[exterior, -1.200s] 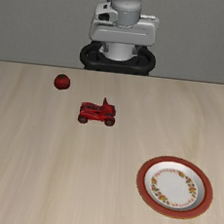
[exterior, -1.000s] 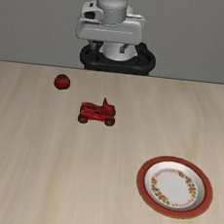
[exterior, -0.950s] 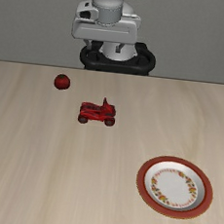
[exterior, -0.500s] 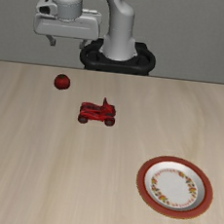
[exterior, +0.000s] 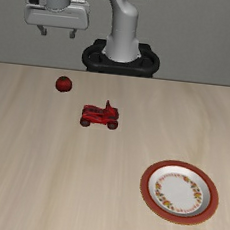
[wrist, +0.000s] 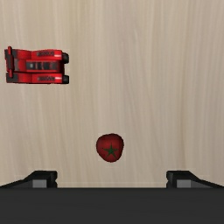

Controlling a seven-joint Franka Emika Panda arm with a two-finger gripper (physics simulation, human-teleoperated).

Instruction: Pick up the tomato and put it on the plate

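Observation:
The tomato [exterior: 63, 83] is small, round and dark red, and rests on the wooden table at the exterior view's left. The wrist view looks down on the tomato [wrist: 110, 148] just ahead of my fingertips and roughly midway between them. My gripper [exterior: 56, 32] hangs high above the table, over the tomato's area, open with nothing between its fingers [wrist: 40, 177]. The plate [exterior: 180, 191], white with a red patterned rim, lies at the exterior view's lower right, far from the tomato.
A red toy car [exterior: 100, 114] stands on the table between tomato and plate, close to the tomato; in the wrist view the car [wrist: 37, 66] lies beyond the tomato. The robot's base [exterior: 119, 59] sits at the table's far edge.
My arm has swung toward the exterior view's left and risen, from above the table's middle to above the tomato. Tomato, car and plate have not moved.

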